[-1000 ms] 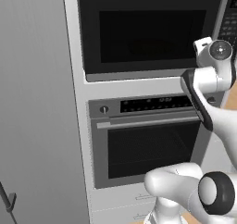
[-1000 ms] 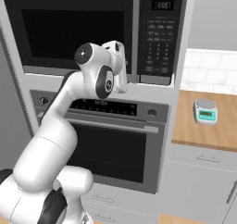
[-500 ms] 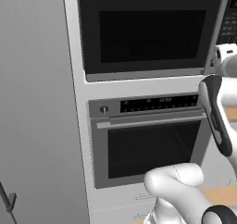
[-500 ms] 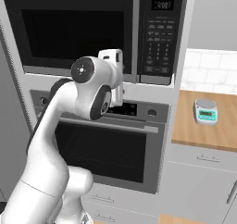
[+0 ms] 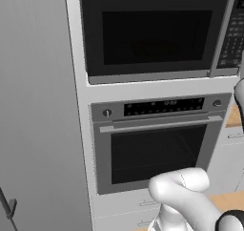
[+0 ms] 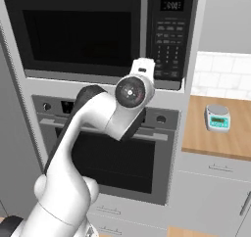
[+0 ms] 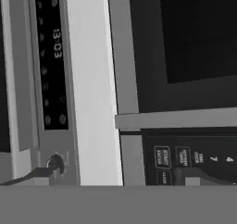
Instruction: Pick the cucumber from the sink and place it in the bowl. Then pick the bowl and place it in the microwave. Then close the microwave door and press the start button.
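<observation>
The microwave (image 6: 88,35) is built in above the oven, and its black microwave door (image 5: 152,34) is shut, with the grey bar handle (image 6: 144,20) next to the keypad (image 6: 169,40). My gripper (image 7: 115,179) is open, its fingertips (image 7: 201,177) spread wide. It faces the lower keypad (image 7: 185,158) and the handle (image 7: 176,120) from close by, touching neither. In the right base view my wrist (image 6: 130,91) hangs in front of the microwave's lower right corner. The dark door window hides what is inside the microwave. The cucumber, the sink and the bowl are out of view.
Below the microwave is an oven (image 5: 157,149) with a horizontal handle (image 5: 162,124) and a clock panel (image 7: 53,56). A wooden counter (image 6: 220,143) at the right carries a small scale (image 6: 217,117). A tall grey panel (image 5: 38,106) stands at the left.
The arm has swung right and down, toward the microwave's lower right corner. In the left base view it has slid almost out at the right edge.
</observation>
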### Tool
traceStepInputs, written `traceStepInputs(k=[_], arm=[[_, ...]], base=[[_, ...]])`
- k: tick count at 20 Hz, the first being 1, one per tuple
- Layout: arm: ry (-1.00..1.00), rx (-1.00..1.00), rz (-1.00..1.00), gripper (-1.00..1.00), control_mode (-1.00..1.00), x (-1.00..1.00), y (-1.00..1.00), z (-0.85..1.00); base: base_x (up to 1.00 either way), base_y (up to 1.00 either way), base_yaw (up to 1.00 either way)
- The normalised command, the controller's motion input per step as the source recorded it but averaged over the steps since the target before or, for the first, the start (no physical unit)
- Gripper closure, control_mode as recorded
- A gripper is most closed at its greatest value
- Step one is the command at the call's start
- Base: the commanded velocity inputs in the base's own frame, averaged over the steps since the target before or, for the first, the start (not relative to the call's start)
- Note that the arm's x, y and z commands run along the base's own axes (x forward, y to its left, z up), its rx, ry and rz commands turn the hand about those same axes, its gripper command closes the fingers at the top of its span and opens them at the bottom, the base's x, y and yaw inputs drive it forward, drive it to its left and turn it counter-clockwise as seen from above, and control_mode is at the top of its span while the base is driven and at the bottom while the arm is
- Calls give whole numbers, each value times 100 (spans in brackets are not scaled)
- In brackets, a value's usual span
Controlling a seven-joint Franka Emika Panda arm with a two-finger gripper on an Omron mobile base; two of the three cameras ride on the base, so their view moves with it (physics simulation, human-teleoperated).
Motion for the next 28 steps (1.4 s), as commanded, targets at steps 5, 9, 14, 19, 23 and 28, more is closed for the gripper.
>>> traceStepInputs(k=[5, 9, 14, 19, 23, 28], arm=[[-16, 11, 3, -100, -100, 1, -47, 20], [-17, 0, 7, 100, -100, 20, 15, -3], [-11, 0, 0, 100, -100, 50, 20, -1], [-7, 0, 0, 100, -100, 39, 0, 0], [-6, 0, -1, 100, -100, 43, -1, 0], [-5, 0, -1, 100, -100, 40, -16, -2]], base=[[0, 0, 0], [0, 0, 0], [0, 0, 0], [0, 0, 0], [0, 0, 0], [0, 0, 0]])
